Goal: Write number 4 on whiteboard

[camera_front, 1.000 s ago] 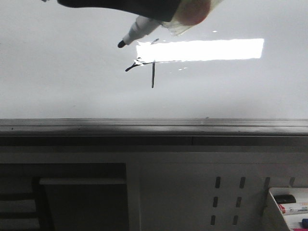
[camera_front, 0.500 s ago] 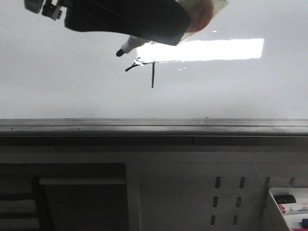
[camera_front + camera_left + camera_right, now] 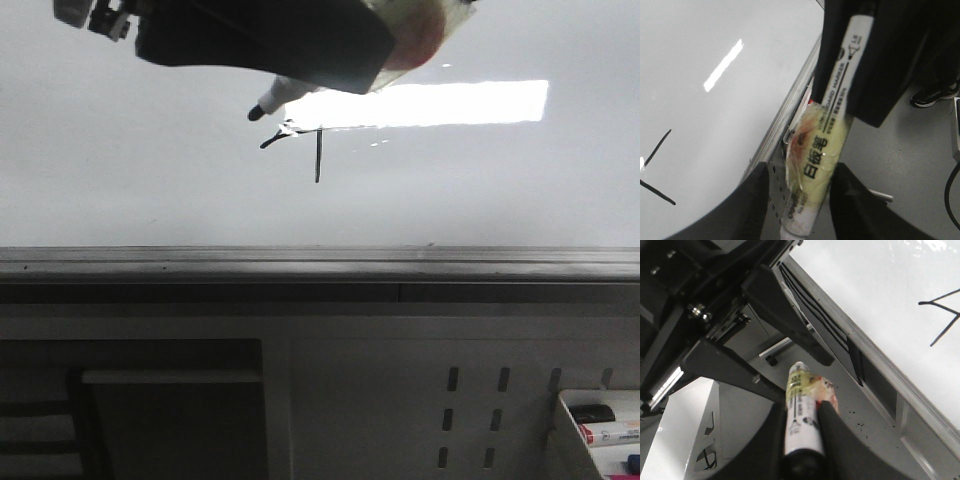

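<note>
The 4 (image 3: 300, 140) looks drawn on the board (image 3: 150, 180). Both grippers — left (image 3: 807, 207), right (image 3: 802, 422) — clamp the marker (image 3: 268, 103), tip off the surface. Next: retract.

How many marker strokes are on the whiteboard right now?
3: a slanted stroke and a short crossbar joined at one end, plus a vertical stem crossing the crossbar. Glare may hide more.

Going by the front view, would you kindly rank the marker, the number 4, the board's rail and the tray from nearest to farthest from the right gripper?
From the right gripper:
1. White whiteboard marker, held between its fingers.
2. Black hand-drawn number 4, just below the nib.
3. Grey metal edge rail, along the board's near edge.
4. White tray of markers, bottom right.
</note>
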